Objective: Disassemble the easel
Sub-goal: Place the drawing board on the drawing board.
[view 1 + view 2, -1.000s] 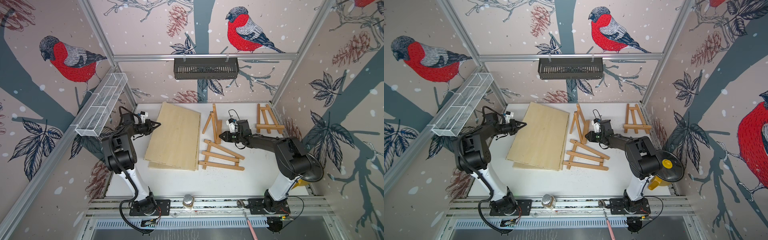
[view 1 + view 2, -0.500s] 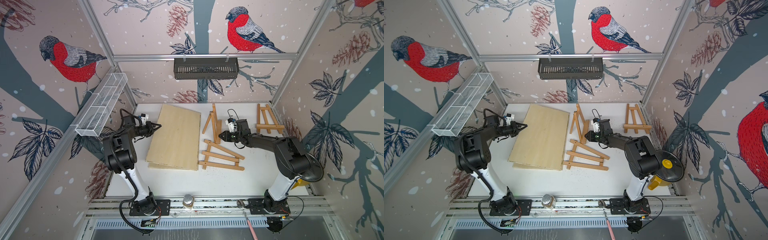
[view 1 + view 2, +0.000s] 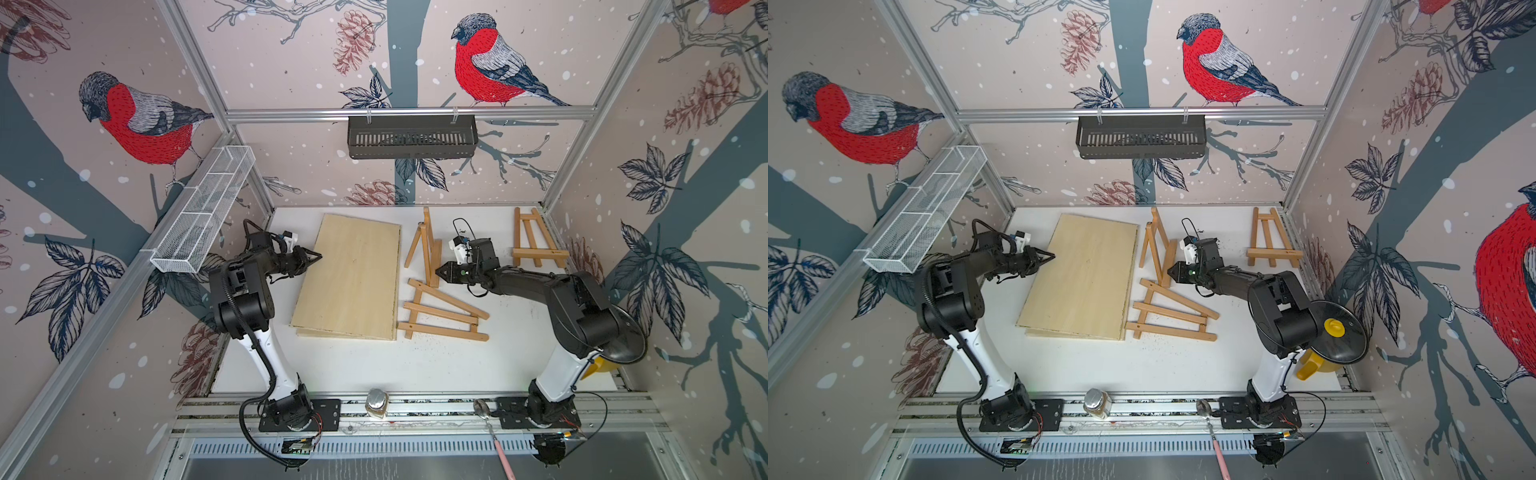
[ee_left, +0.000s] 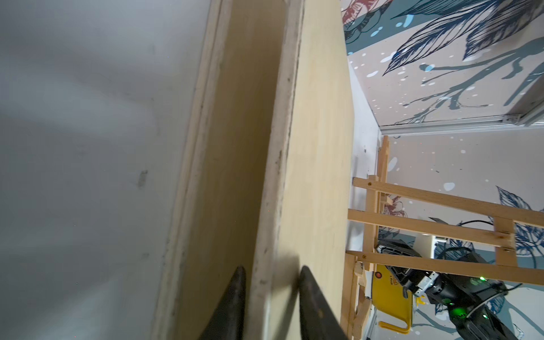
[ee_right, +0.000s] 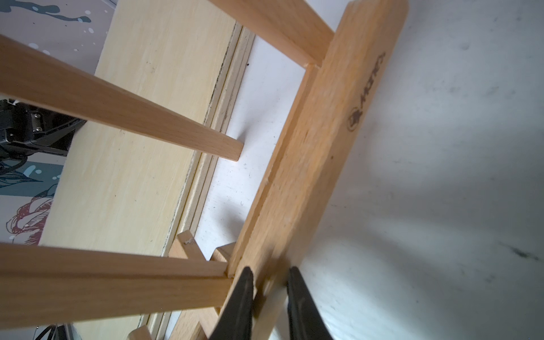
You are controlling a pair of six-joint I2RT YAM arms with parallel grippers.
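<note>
Currently, a stack of pale, rectangular plywood panels (image 3: 353, 274) lies straight ahead of the left gripper (image 3: 316, 258), the top one tilted with its near edge raised. Its fingers are parted and loosely straddle the top panel's edge, one above and one below. It holds nothing, though I cannot tell whether a finger grazes the wood.

A small A-frame easel (image 3: 423, 245) of light honey-coloured wood sits right at the tips of the right gripper (image 3: 442, 272), across the panels from the left gripper. The right fingers are pressed together on one end of the easel's broad, stamped ledge bar (image 5: 338, 123). The bar's long axis runs crosswise to the gripper's reach, toward the back wall.

Judgement: the right arm is on the part and the left is well apart, so any pull starts from the right grip.

A second easel (image 3: 440, 311) lies flat just beside the right gripper, on its base side.

The pinch contact is cut off at the edge of the right wrist view. The joints of the held easel are hard to make out.
</note>
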